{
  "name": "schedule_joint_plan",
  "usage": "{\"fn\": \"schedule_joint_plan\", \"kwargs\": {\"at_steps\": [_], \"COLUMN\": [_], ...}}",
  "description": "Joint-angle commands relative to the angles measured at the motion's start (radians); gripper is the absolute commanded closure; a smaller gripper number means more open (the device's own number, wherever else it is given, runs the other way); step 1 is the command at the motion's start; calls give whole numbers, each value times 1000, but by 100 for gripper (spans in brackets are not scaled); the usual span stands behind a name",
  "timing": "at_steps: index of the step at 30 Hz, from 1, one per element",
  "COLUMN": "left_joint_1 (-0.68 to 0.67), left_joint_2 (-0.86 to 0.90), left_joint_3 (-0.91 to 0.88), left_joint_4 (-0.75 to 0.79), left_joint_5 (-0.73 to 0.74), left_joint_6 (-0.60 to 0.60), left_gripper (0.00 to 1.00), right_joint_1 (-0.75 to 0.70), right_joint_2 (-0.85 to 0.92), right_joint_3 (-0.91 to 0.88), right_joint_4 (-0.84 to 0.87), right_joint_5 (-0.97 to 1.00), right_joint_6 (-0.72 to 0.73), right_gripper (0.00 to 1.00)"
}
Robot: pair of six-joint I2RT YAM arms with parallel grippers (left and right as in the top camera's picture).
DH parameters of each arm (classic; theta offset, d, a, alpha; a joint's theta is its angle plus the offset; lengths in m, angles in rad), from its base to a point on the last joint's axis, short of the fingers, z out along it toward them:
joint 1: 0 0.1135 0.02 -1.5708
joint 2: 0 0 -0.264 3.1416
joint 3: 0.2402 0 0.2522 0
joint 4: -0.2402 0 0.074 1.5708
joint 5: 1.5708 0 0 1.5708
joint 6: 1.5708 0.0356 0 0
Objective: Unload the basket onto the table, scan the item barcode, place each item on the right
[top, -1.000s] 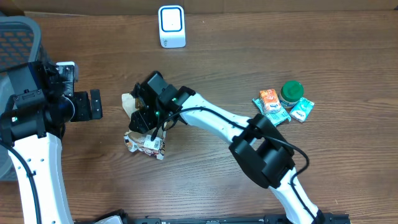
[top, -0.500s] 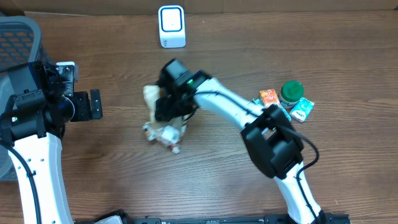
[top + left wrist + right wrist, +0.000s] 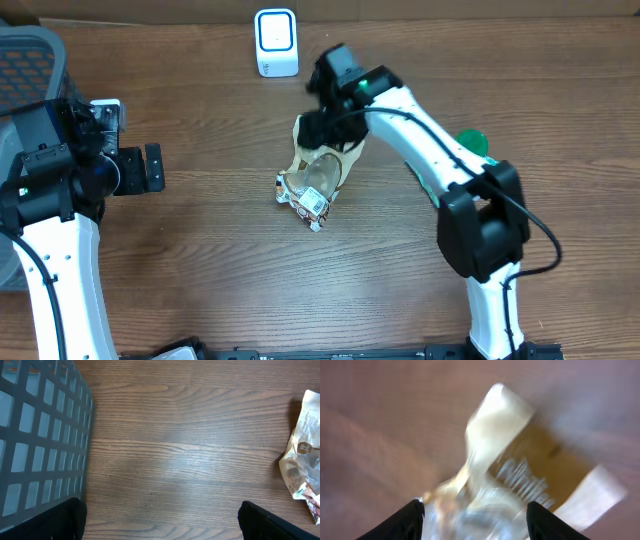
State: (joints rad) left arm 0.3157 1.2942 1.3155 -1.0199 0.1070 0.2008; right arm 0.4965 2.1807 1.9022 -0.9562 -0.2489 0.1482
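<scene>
The item is a crinkled tan and clear plastic bag with a white printed label at its lower end. It hangs below my right gripper, which is shut on its upper part, right of and below the white scanner. In the right wrist view the blurred bag fills the gap between the two black fingers of the right gripper. My left gripper stands open at the left, nothing between its fingers. Its wrist view shows the bag at the right edge and the left gripper over bare wood.
A grey mesh basket sits at the far left, close to the left arm, and also shows as the basket in the left wrist view. A green-lidded jar peeks out behind the right arm.
The right gripper has carried the bag up and to the right, from the table's middle left toward the scanner. The left arm has not moved.
</scene>
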Motion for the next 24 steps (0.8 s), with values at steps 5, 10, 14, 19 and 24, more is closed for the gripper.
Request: {"fn": "schedule_joint_plan", "kwargs": {"at_steps": [5,10,14,19,24], "left_joint_1": [0,0,0,-1,-1], "left_joint_2": [-4,-4,-4,-4,-4], "left_joint_3": [11,11,11,11,11], "left_joint_4": [3,3,3,3,3], "left_joint_5": [-3,-3,-3,-3,-3], "left_joint_6": [-15,-15,-15,-15,-15], "left_gripper": [0,0,0,1,0], "right_joint_1": [-40,-43,-43,-45,-45], "right_joint_2": [47,102,105,105,105], "right_joint_3": [-39,-39,-39,-40,-40], "right_joint_4": [197,222,156,61,-63], "right_joint_5": [80,80,82,111,136], "right_joint_6": [-239,-284,-276,-222,-196], "right_gripper": [32,30,30,30,30]}}
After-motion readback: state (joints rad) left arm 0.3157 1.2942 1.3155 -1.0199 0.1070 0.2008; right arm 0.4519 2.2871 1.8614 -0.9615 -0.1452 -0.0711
